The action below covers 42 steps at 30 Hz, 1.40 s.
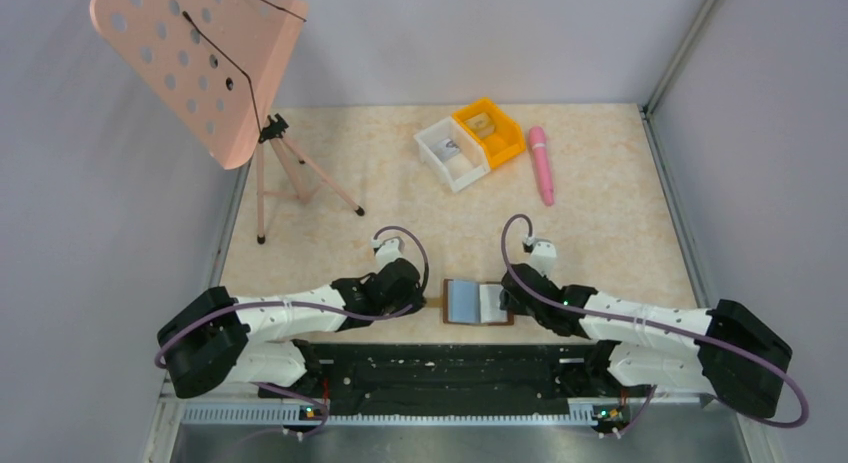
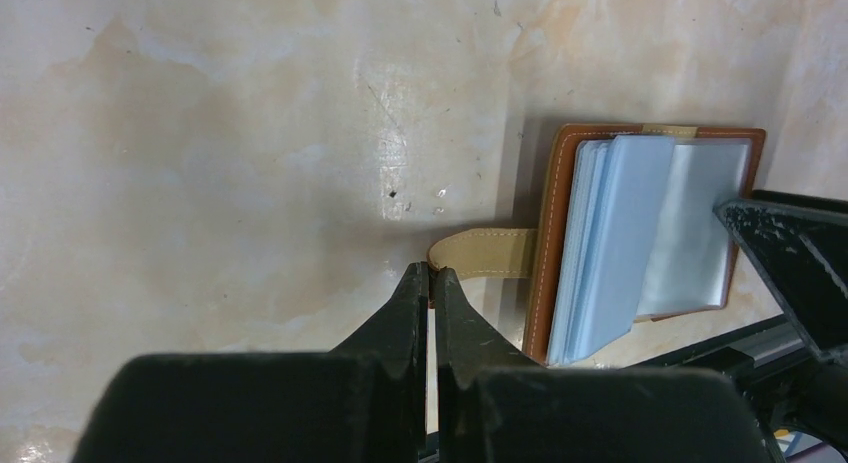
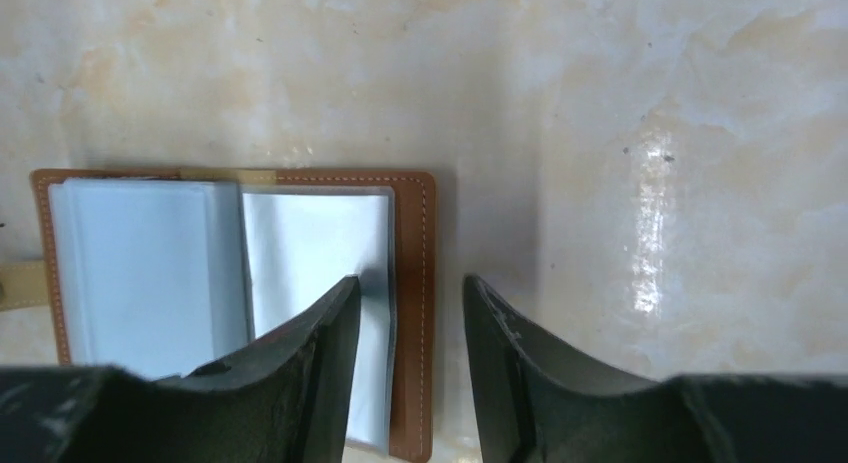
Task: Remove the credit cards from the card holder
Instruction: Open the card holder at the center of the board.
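The brown leather card holder (image 1: pixel 478 303) lies open and flat on the table between my two arms. Pale grey-blue credit cards (image 2: pixel 612 243) are stacked in its inner pockets, beside a clear sleeve (image 3: pixel 310 243) on the right half. My left gripper (image 2: pixel 432 273) is shut on the end of the tan clasp tab (image 2: pixel 490 253) at the holder's left side. My right gripper (image 3: pixel 410 288) is open and straddles the holder's right brown edge (image 3: pixel 412 233). One of its fingers is over the sleeve, the other over bare table.
A pink perforated music stand (image 1: pixel 200 53) on a tripod stands at the back left. A white bin (image 1: pixel 450 153), an orange bin (image 1: pixel 488 131) and a pink pen-shaped object (image 1: pixel 541 163) lie at the back right. The black base rail (image 1: pixel 440 368) runs just in front of the holder.
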Tool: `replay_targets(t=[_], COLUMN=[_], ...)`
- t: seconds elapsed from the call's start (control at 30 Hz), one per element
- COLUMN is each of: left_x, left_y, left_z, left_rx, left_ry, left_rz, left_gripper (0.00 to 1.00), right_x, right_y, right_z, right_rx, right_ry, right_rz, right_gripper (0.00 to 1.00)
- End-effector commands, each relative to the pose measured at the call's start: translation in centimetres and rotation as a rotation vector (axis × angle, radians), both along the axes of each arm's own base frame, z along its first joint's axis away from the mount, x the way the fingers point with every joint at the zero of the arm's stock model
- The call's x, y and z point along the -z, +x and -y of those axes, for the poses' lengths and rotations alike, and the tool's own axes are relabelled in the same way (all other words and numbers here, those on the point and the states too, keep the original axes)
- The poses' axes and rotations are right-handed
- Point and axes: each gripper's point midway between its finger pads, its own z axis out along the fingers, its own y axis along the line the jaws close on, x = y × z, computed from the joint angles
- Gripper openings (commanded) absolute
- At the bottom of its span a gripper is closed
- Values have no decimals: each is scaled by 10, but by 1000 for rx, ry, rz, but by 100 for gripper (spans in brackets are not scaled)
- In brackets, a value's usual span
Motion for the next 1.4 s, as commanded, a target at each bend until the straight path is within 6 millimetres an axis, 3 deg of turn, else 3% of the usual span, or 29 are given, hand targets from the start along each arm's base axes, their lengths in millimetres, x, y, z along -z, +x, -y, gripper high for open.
replay_targets(t=[0.0, 0.23, 0.47, 0.6, 0.8, 1.0, 1.37], left_x=[-9, -17, -25, -29, -35, -38, -65], left_y=[6, 6, 5, 5, 7, 6, 9], left_z=[6, 16, 24, 28, 27, 27, 33], left_rx=[1, 32, 33, 30, 26, 29, 49], left_ry=[-33, -87, -153, -189, -196, -203, -267], left_rz=[32, 44, 26, 29, 47, 52, 102], left_gripper=[0, 0, 0, 0, 0, 0, 0], right_x=[3, -13, -49, -69, -101, -136, -124], right_y=[14, 36, 35, 30, 30, 19, -8], right_z=[-9, -15, -25, -32, -44, -82, -145], right_rx=[-19, -45, -76, -95, -117, -206, -370], right_ry=[64, 39, 69, 131, 176, 271, 526], right_rz=[-4, 44, 36, 36, 46, 81, -10], right_gripper=[41, 28, 45, 49, 50, 45, 37])
